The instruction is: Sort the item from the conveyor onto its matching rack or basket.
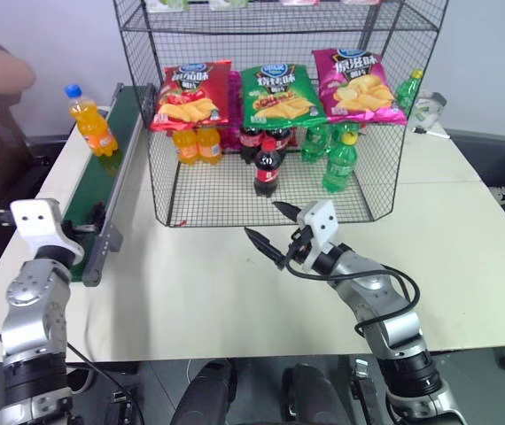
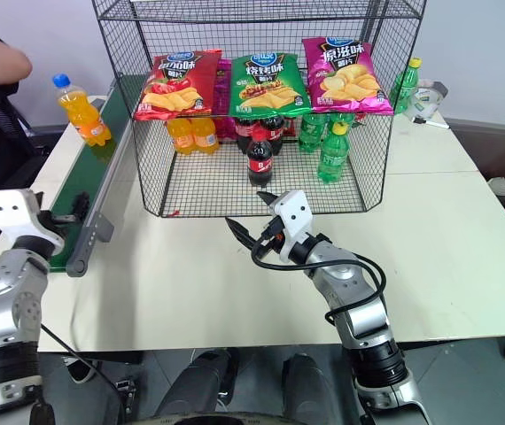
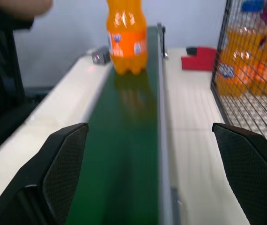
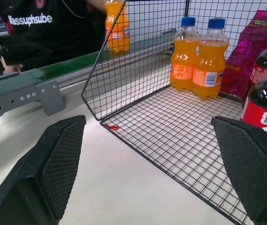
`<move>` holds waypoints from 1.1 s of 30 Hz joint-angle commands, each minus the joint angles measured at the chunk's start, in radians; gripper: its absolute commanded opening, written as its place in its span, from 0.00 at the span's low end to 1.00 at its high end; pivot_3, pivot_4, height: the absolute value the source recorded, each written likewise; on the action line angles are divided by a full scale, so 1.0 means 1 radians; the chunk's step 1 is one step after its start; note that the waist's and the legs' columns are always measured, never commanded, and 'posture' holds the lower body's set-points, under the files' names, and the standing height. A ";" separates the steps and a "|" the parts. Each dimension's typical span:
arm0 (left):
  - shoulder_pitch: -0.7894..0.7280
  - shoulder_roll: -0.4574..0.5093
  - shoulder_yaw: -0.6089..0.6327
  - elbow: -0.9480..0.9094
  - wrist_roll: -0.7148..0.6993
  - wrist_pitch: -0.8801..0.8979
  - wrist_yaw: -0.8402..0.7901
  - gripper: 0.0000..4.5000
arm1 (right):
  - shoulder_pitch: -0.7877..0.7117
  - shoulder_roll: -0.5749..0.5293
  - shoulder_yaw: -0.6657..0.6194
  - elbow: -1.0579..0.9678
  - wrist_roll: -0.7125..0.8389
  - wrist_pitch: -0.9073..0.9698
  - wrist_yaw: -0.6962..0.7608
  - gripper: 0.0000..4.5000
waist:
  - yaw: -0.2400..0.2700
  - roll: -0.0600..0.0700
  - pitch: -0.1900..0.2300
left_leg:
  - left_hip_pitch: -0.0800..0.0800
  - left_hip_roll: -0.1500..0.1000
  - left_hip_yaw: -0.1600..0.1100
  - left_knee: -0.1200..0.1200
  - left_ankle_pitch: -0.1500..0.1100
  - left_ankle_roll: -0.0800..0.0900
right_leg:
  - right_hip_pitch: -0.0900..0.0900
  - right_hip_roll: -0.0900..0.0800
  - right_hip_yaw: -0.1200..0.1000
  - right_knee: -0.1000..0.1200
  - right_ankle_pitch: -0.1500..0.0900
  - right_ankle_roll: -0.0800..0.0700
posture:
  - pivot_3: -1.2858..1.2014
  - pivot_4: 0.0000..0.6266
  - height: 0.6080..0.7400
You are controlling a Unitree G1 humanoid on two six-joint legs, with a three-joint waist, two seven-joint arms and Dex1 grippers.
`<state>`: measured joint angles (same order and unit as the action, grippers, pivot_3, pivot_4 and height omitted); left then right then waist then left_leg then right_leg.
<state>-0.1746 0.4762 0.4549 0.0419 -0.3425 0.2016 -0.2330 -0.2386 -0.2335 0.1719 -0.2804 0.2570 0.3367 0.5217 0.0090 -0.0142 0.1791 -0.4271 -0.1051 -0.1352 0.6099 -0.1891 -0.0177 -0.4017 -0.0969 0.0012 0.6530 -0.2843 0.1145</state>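
The item, a small orange soda bottle (image 1: 91,119) with a blue cap, stands upright on the far part of the dark-green conveyor (image 1: 102,190), which runs along the table's left side. My left gripper (image 3: 150,126) hovers open over the belt's near end, pointing along it at the bottle (image 3: 126,40), well short of it. The black wire rack (image 1: 208,190) stands at the table's middle back. My right gripper (image 1: 264,223) is open and empty just above the table in front of the rack's open lower shelf (image 4: 171,126).
The lower shelf holds two orange soda bottles (image 1: 198,143), cola bottles (image 1: 268,164) and green bottles (image 1: 339,162). Chip bags (image 1: 277,96) lie on the shelf above. A person's arm (image 1: 0,71) is at the conveyor's far left. A green bottle (image 1: 409,88) stands right of the rack.
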 commanded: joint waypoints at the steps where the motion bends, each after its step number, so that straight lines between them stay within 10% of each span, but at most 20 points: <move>1: -0.023 0.027 0.048 0.004 -0.019 -0.046 -0.017 0.99 | -0.025 0.011 -0.008 -0.040 0.019 -0.018 0.006 1.00 | 0.000 0.000 0.000 | 0.000 0.000 0.000 0.000 0.000 0.000 | 0.000 0.000 0.000 0.000 0.000 0.000 | 0.52 0.24 1.00; 33: -0.025 0.056 0.071 0.068 -0.005 -0.099 -0.027 0.99 | -0.028 -0.007 -0.016 -0.110 0.185 0.051 0.099 1.00 | 0.000 0.000 0.000 | 0.000 0.000 0.000 0.000 0.000 0.000 | 0.000 0.000 0.000 0.000 0.000 0.000 | 0.52 0.24 1.00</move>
<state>-0.2010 0.5129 0.4883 0.1422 -0.3390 0.1220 -0.2632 -0.2562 -0.2449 0.1552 -0.3434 0.4174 0.3915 0.6139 0.0091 -0.0142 0.1791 -0.4271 -0.1051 -0.1352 0.6099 -0.1892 -0.0177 -0.4017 -0.0970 0.0016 0.6530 -0.2842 0.1145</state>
